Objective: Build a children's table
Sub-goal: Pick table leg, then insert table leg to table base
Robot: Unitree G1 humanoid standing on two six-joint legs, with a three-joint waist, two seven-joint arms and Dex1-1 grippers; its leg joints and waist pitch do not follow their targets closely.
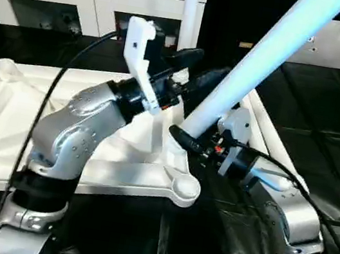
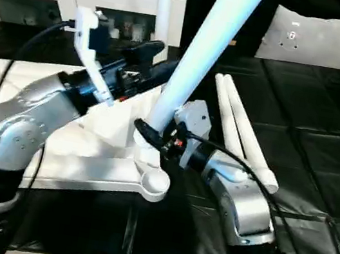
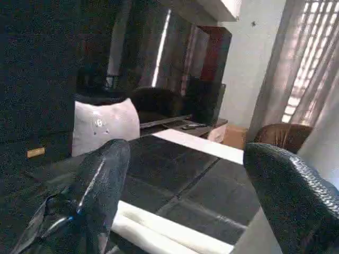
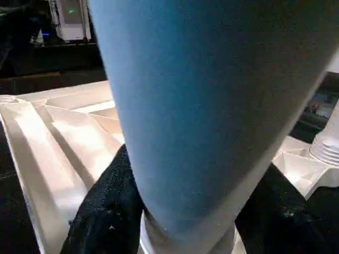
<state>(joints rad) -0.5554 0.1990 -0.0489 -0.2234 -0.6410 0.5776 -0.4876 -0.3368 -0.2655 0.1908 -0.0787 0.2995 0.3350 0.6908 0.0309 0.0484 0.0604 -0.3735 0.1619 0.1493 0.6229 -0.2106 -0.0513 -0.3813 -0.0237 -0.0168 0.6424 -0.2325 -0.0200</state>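
1. The large black-covered work surface (image 1: 326,127), a quilted dark sheet, bears everything here.
2. The white plastic rectangular table top (image 1: 3,112) lies upside down on it, ribbed underside up, with round corner sockets; one empty socket (image 1: 182,188) sits at the near corner closest to the robot's right arm.
3. A long white cylindrical plastic leg (image 1: 259,63) rises tilted above the table top's right part, leaning up and away toward the right. Its lower end sits between the right gripper's fingers, just behind the near corner socket; it is held in the air, not seated in a socket.
4. Another white leg (image 2: 163,8) stands upright at the far side of the table top.
5. Two more white cylindrical legs (image 2: 241,132) lie side by side, touching, on the black cover just right of the table top.
6. The right gripper (image 1: 197,141) clamps the tilted leg near its base, black fingers (image 4: 106,206) pressed on both sides of it.
7. The left gripper (image 1: 189,68) hovers above the table top just beside the tilted leg, its two black fingers (image 3: 100,185) spread wide with nothing between them.
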